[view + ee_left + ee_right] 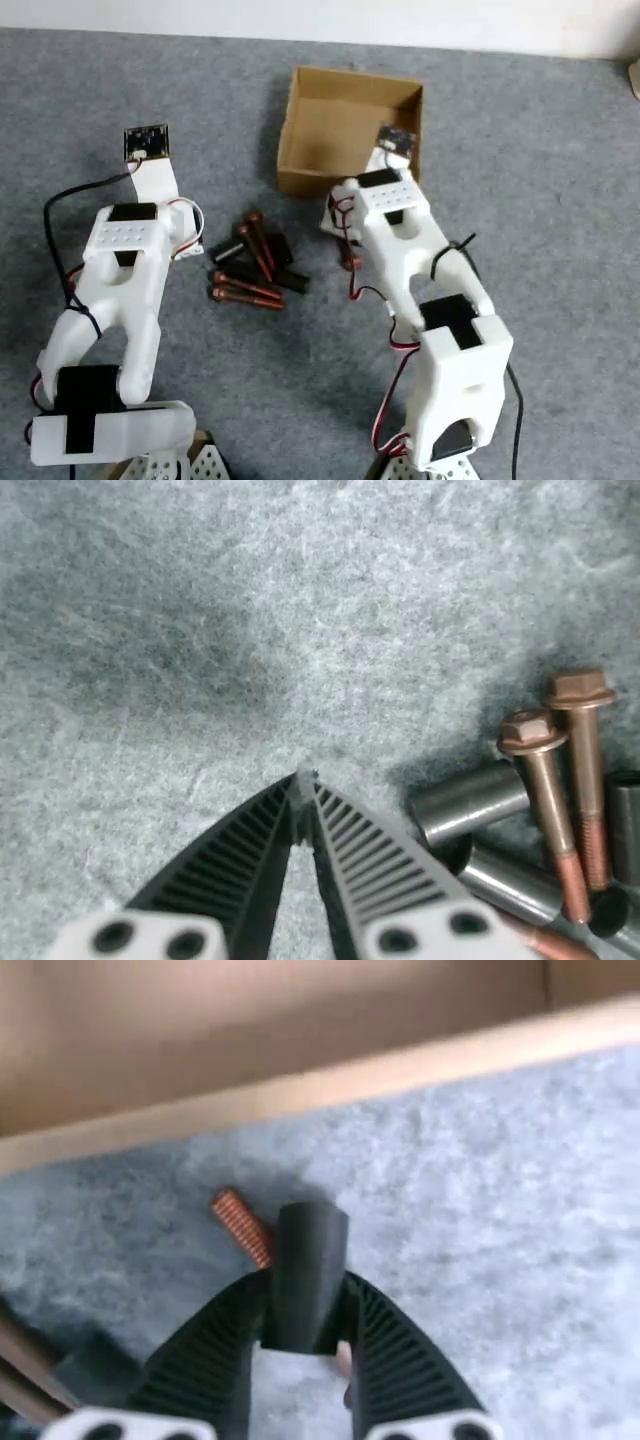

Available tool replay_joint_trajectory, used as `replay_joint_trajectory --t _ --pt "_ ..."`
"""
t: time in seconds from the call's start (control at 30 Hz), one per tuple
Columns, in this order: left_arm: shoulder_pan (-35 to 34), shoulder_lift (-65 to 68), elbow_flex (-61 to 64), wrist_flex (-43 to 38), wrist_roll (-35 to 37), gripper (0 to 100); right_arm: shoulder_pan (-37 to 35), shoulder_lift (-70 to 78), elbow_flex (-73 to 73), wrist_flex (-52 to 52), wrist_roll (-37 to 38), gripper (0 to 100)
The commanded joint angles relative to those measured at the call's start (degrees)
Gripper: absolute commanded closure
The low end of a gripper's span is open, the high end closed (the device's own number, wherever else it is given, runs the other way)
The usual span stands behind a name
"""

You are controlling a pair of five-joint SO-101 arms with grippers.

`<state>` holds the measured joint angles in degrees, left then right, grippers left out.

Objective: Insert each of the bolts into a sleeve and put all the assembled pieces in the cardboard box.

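Right gripper (pixel 305 1295): clamped on a sleeve (pixel 308 1250), beside the cardboard box (pixel 300 1085).
Left gripper (pixel 304 785): jaws pressed together, near loose bolts (pixel 548 800).

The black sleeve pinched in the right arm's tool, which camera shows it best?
The right wrist view: the sleeve sits close up, clamped in the right tool, near the cardboard box. In the high view the right arm covers it. The left wrist view looks at the loose sleeves and bolts instead.
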<state>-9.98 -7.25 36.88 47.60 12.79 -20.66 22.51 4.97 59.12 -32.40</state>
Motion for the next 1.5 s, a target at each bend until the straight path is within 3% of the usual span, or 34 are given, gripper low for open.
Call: replay_joint_trajectory --t 0.0,0.37,0.63,0.77,1.1,1.47 --pt "-0.7 -0.3 -1.1 -1.0 0.2 99 3.6 -5.8 -1.7 5.1 3.2 99.4" --pt "-0.7 -0.3 -1.1 -1.0 0.2 99 11.5 -25.9 14.0 5.6 21.3 99.4" --pt "-0.6 -0.3 -1.1 -0.9 0.2 99 22.8 -17.6 34.6 -7.3 38.7 99.4" --pt "-0.5 -0.3 -1.1 -0.9 0.2 99 24.7 -12.0 29.8 -1.3 45.4 98.8" --pt "-0.7 -0.3 -1.1 -0.9 0.2 99 25.2 2.2 11.0 10.1 47.9 78.8" --pt "-0.7 -0.3 -1.1 -0.9 0.2 99 25.5 6.6 3.7 14.1 47.9 78.2"
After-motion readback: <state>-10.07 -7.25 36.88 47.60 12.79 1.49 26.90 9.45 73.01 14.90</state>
